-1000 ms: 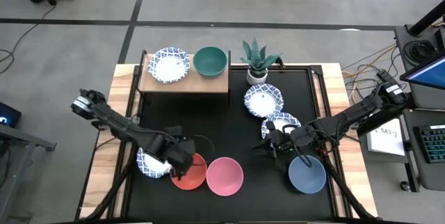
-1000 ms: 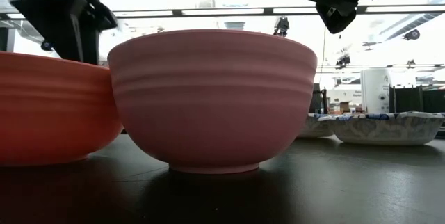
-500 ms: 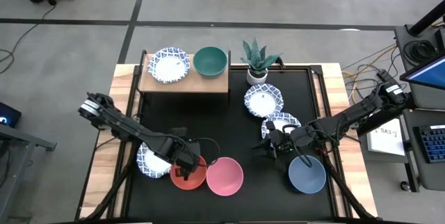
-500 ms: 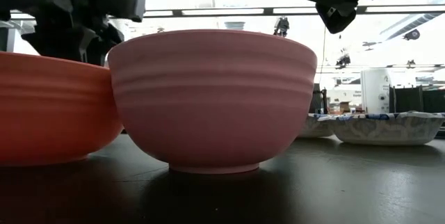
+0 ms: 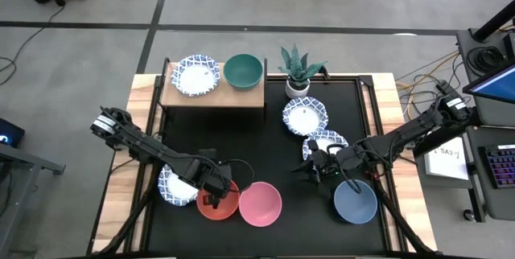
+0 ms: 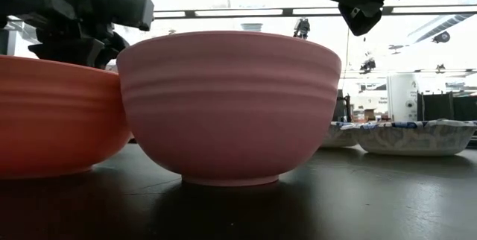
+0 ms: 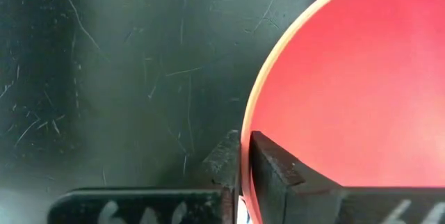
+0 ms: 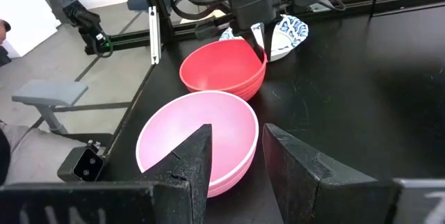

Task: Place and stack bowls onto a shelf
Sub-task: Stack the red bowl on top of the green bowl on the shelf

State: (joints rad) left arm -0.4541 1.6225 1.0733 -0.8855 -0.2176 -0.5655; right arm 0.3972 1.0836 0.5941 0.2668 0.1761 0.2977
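Plain round red bowl (image 5: 219,203): glossy coral-red, paler rim edge. Plain round pink bowl (image 5: 260,203): soft pink, faint ridged bands outside. Plain round grey-blue bowl (image 5: 356,201): dull slate. Plain round green bowl (image 5: 242,71): dark teal-green. Four shallow white bowls with blue patterned rims (image 5: 305,116): white centres, busy blue-and-white borders. Rectangular light-wood shelf (image 5: 213,96): pale tan. Counter (image 5: 273,154): matte black, scratched, light wood edges. Spiky plant (image 5: 299,63): green, in small white pot (image 5: 297,88). Both pincers: black.

A robotics lab: grey concrete floor (image 5: 338,10) with loose cables (image 5: 422,70) at upper right, a monitor and keyboard (image 5: 500,165) at the right edge.
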